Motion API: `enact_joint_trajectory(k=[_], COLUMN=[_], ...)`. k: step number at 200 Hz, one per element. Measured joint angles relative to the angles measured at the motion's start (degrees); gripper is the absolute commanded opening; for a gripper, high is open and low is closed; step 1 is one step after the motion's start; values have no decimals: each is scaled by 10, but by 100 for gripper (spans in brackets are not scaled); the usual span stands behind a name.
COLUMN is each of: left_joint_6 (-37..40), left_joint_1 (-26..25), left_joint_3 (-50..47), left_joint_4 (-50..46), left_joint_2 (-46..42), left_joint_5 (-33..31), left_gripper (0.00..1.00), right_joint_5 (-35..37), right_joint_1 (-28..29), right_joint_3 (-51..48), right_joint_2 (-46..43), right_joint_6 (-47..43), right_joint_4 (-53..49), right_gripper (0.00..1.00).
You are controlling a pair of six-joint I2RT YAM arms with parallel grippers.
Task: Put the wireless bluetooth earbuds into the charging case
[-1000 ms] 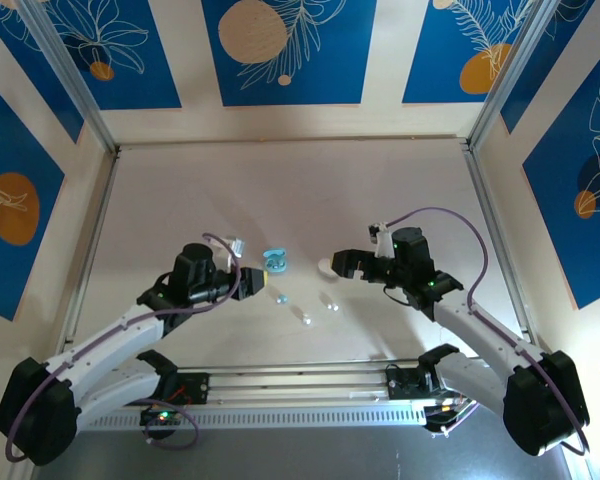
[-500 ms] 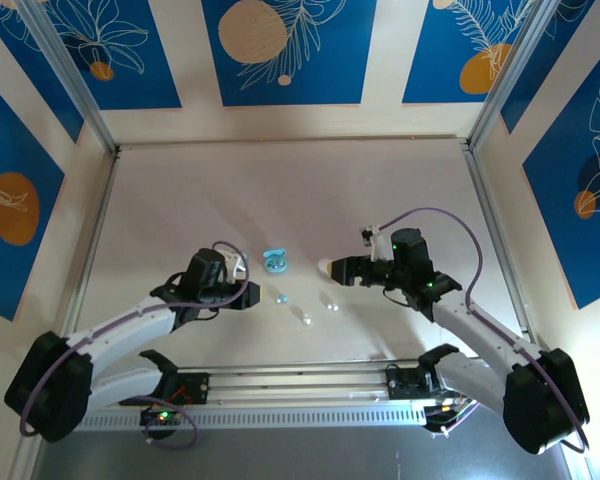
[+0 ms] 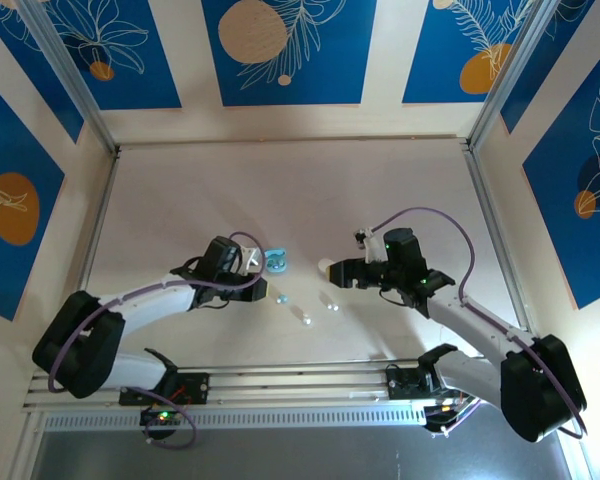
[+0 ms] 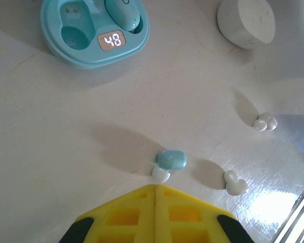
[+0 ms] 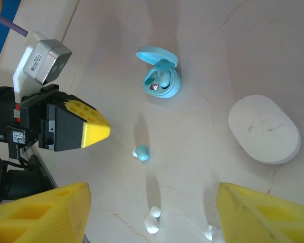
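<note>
Yellow fingertips (image 4: 131,210) of my left gripper (image 4: 155,195) meet flush, a closed wedge with nothing caught between them, just short of the loose blue earbud (image 4: 171,159), which lies on the table (image 4: 55,131) with its pale tip turned toward me. The seated blue earbud (image 4: 122,12) fills one well of the open blue charging case (image 4: 93,40) beyond it. The well beside it is bare and the display glows, so I judge the loose one is bound for that gap. To its right lies the near white earbud (image 4: 235,183), and farther out the far white earbud (image 4: 265,122), toward the closed white case (image 4: 245,21), which I take to be their home and which would have to be opened first. Closed as they are, my left fingers can nudge but not pick. I reckon they are set to push or turn the glossy bud, which looks apt to skid on the smooth top. My right gripper (image 5: 153,190) hangs over the scattered buds with its jaws wide and empty, the white case just ahead of one finger, placed, I judge, to steady or lift that case while the left works the blue pair. Blue flower panels (image 3: 320,70) wall the bench on three sides.
</note>
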Motion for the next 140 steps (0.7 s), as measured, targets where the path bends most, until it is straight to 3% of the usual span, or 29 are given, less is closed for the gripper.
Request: enact_joint_trajectory(k=[140], left_joint_6=[2], left_joint_1=[-18], left_joint_3=[5], left_joint_4=[31], left_joint_2=[75], left_joint_5=[19], left_gripper=[0], right_joint_5=[11], right_joint_1=[5], right_joint_3=[9], right_joint_2=[12], right_joint_6=[-4], right_joint_4=[-16], right_gripper=[67])
